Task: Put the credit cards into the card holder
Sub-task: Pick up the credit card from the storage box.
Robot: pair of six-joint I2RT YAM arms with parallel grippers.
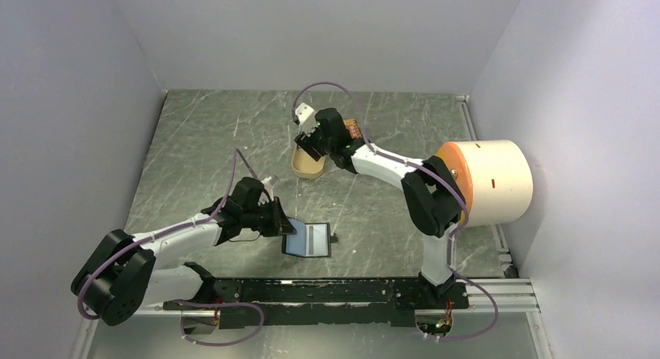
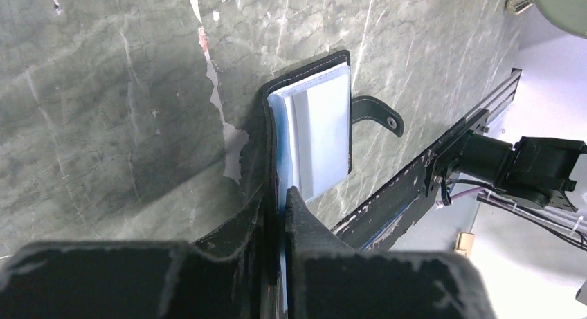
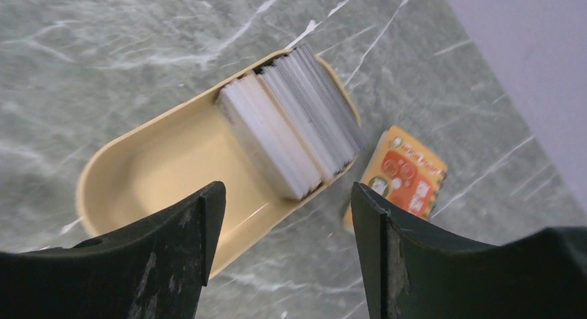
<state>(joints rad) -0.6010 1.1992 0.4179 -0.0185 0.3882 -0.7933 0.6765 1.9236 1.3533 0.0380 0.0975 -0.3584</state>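
- Left arm low and near, your left jaws pinching the card holder's cover.
- Right arm stretched far, your right jaws spread above the tin of credit cards.

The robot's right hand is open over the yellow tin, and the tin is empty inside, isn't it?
Not quite. The right gripper is open over the tin, but the tin is not empty: a stack of pale cards stands on edge at one end of it. The right wrist view shows this.
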